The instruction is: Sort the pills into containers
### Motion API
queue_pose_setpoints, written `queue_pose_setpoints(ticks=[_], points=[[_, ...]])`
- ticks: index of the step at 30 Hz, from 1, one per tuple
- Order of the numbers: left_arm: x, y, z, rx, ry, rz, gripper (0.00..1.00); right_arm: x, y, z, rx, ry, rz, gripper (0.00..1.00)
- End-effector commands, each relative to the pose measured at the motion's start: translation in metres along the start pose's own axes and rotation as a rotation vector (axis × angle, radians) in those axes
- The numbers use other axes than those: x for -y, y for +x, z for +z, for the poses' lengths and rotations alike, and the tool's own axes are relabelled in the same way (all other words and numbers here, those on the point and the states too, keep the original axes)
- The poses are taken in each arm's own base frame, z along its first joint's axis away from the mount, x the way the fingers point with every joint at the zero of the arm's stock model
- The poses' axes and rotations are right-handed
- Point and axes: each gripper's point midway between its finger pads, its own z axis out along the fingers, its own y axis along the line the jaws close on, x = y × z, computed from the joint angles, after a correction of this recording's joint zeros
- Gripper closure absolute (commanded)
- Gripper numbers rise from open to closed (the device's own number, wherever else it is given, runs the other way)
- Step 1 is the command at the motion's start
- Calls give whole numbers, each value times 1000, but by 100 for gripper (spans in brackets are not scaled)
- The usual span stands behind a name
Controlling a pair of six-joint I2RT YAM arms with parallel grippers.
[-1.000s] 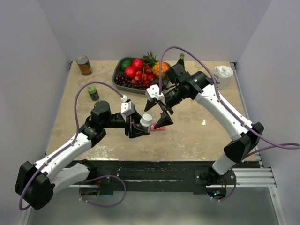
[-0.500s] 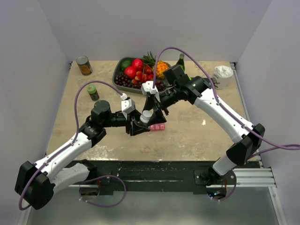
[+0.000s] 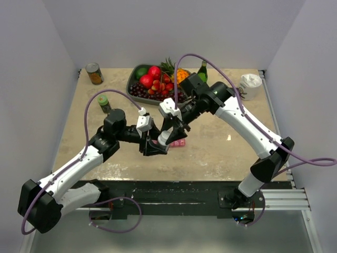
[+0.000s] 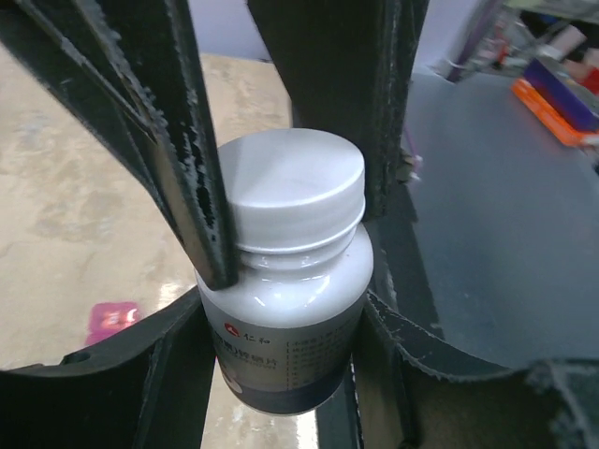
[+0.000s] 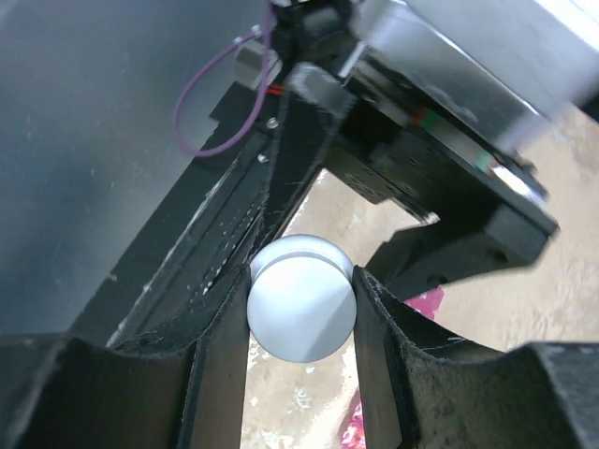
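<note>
Clamping bottle (image 4: 290,299) in left hand (image 4: 285,369), pinching cap (image 4: 295,178) with right hand (image 5: 299,318). Probably handling light, rigid, slick; best gripping cap's sides squarely.

Colour key | bottle (image 4: 285,323): white, label with red mark, fine dark print and a dark band at its base | cap (image 4: 292,182): pale grey-white | containers (image 3: 179,143): translucent pink | left claw (image 4: 285,379), right claw (image 5: 301,318): black | desk (image 3: 221,153): beige, mottled like marble | jar (image 3: 103,103): dark, green lid
</note>
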Motion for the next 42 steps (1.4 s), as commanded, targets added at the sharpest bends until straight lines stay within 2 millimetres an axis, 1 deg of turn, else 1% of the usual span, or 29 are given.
queue_pose_setpoints(ticks=[1,2,3,5,6,7,8,9,10,11,12,13,15,17,19,23,24,25,27,28,29,31,33,36,37,39,40,42], points=[[27,-13,-2,-14,193,14,100,-38,-1,12,-76,-124,-229,85],[27,-11,-2,-23,198,-2,100,-39,-6,15,-87,-128,-241,85],[27,-10,-1,-26,205,12,100,-38,-3,15,-113,-123,-244,85],[24,-5,-1,-47,192,-7,100,-36,-3,15,-128,-114,-240,81],[22,-4,-1,-55,178,-9,100,-34,1,14,-154,-103,-224,77],[15,-7,-1,-57,137,10,100,-27,1,16,-157,-80,-206,74],[13,-7,-1,-58,117,17,100,-26,3,15,-167,-71,-161,61],[9,-8,-1,-58,93,24,100,-27,5,15,-177,-70,-146,54],[4,-10,-2,-55,57,39,100,-23,5,17,-176,-56,-133,52],[4,-11,-2,-51,48,43,100,-25,7,17,-177,-56,-99,49],[2,-17,-2,-33,37,70,100,-26,7,18,-171,-54,-85,49],[3,-17,-3,-22,27,63,100,-23,3,20,-151,-46,-83,49],[2,-28,-3,20,12,116,100,-25,4,22,-140,-53,-45,50],[6,-32,-5,46,3,120,100,-28,3,26,-119,-71,-19,50],[10,-39,-7,85,0,155,100,-29,7,30,-114,-97,12,51],[13,-49,-12,133,-34,212,100,-30,10,34,-109,-115,64,52],[13,-50,-13,142,-41,226,100,-30,10,34,-108,-110,76,52],[14,-54,-15,159,-56,246,100,-25,8,35,-100,-91,76,53],[15,-57,-17,190,-71,276,100,-24,9,34,-98,-76,122,53],[19,-61,-20,207,-75,292,100,-17,8,31,-84,-49,122,53],[18,-63,-21,220,-88,300,100,-16,10,31,-78,-43,175,54],[20,-69,-24,253,-107,324,100,-10,9,24,-46,-27,199,56],[19,-73,-26,277,-127,339,100,-8,12,22,-45,-16,227,59],[11,-78,-29,294,-185,341,100,-3,17,20,-76,26,241,60],[4,-80,-30,297,-223,340,100,3,21,19,-97,63,241,60],[-5,-82,-32,284,-270,334,100,8,24,19,-110,97,279,60],[-13,-84,-34,284,-316,325,100,13,26,19,-117,121,285,60],[-23,-84,-36,274,-366,309,100,22,33,15,-156,192,321,60]])
